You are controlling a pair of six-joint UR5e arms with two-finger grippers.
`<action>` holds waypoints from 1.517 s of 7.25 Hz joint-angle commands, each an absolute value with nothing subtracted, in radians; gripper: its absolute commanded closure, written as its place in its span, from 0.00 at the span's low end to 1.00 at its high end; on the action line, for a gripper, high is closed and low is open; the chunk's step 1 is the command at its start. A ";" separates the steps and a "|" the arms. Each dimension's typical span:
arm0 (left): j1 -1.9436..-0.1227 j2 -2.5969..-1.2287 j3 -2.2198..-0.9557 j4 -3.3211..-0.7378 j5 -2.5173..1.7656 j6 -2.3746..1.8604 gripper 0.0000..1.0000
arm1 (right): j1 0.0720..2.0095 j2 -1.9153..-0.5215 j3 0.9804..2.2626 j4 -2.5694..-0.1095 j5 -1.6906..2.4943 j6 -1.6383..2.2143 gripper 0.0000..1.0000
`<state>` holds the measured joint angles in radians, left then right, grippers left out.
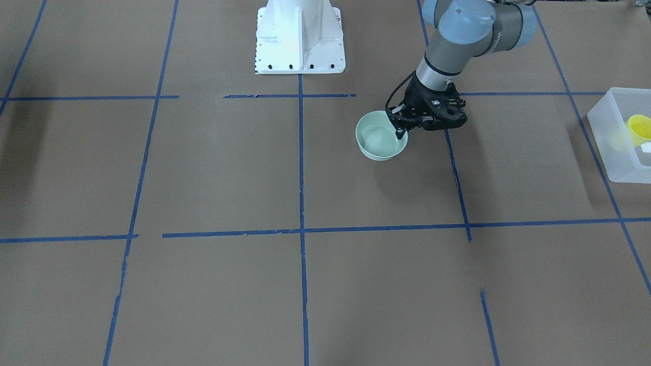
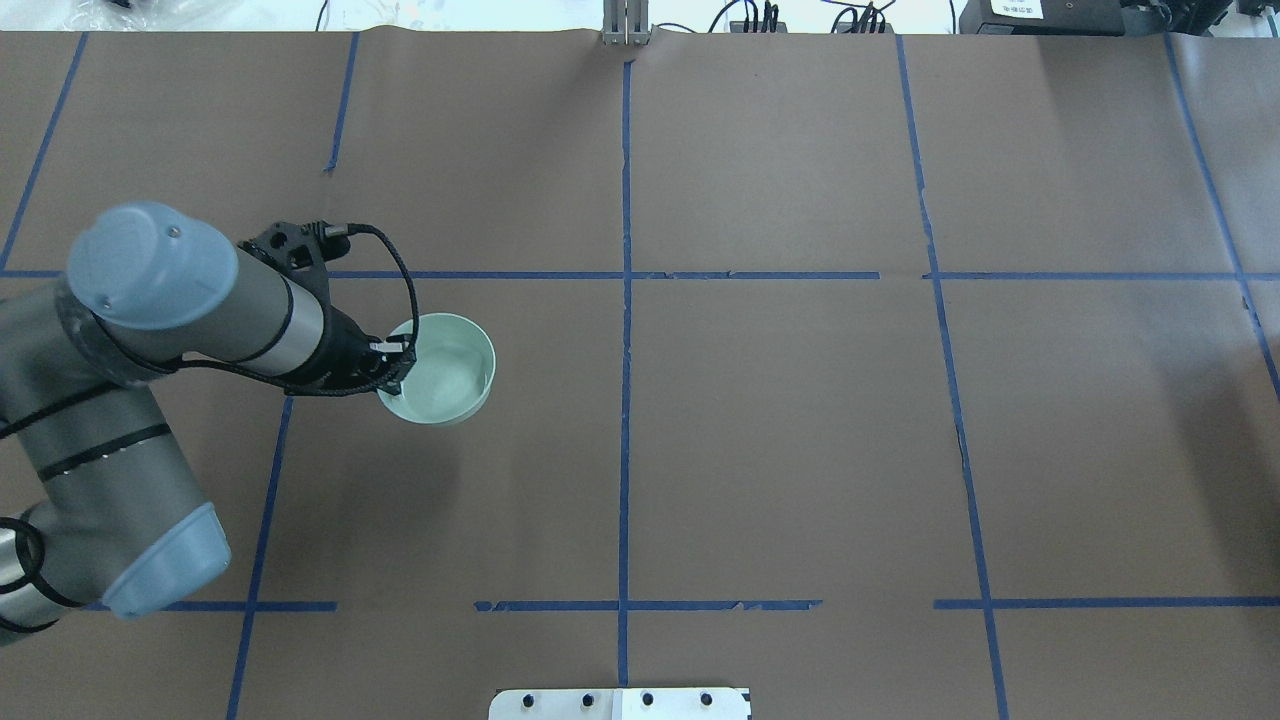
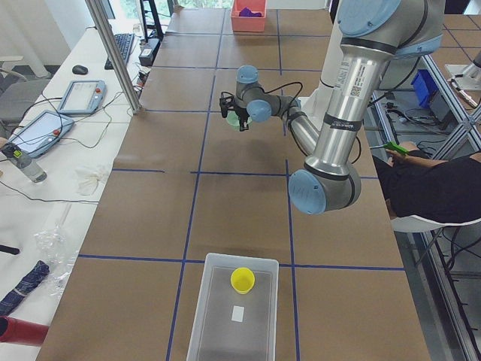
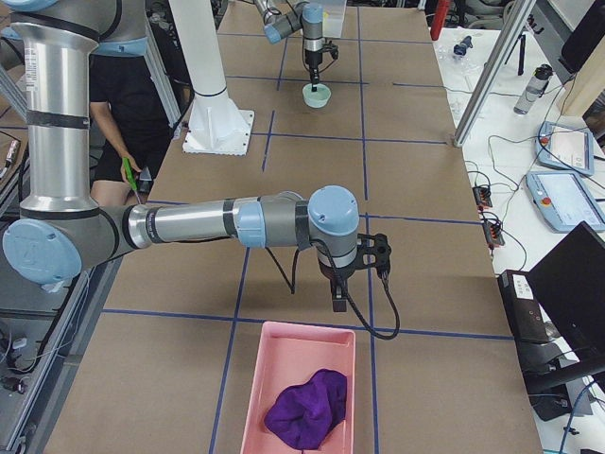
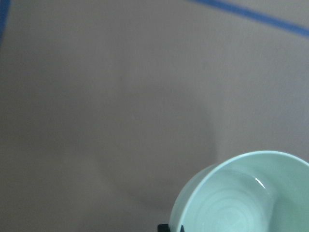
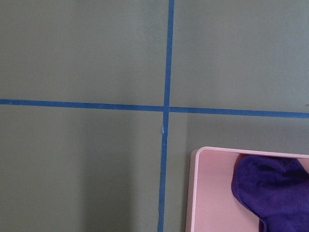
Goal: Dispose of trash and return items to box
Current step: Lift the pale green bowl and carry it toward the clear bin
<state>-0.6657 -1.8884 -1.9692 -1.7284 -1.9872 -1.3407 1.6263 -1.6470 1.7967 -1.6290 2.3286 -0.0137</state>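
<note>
1. Front view: the left gripper [image 1: 405, 127] pinches the rim of the bowl [image 1: 379, 142], one finger inside and one outside. The cup [image 1: 640, 127] already sits in the box [image 1: 605, 147], well apart from the bowl. By my reading, the bowl is the item left to return.
2. Overhead: the bowl is upright, empty, pale mint and smooth.
3. Left side: the box stands at the near end and the bowl is far off.
4. Right side: the right gripper [image 4: 338, 295] hangs near a pink bin [image 4: 293, 355] holding a purple cloth [image 4: 304, 409] — possibly the trash part. I cannot tell how its jaws stand.
5. Left wrist: the rim is thin and glossy. Its shadow on the table [image 5: 96, 96] is offset, so the bowl is probably lifted.
6. Right wrist: only the bin corner and cloth show — no fingers.
</note>
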 commanded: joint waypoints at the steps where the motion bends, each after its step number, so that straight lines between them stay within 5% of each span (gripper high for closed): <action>1: -0.795 -1.887 -2.006 -1.642 -2.017 -1.176 1.00 | 1.618 -1.654 1.787 -1.626 2.321 -0.012 0.00; 7: -1.167 -1.778 -1.933 -1.578 -2.193 -0.562 1.00 | 1.606 -1.574 1.660 -1.626 2.420 -0.009 0.00; 11: -1.463 -1.756 -1.663 -1.578 -2.243 -0.081 1.00 | 1.608 -1.578 1.664 -1.615 2.431 -0.009 0.00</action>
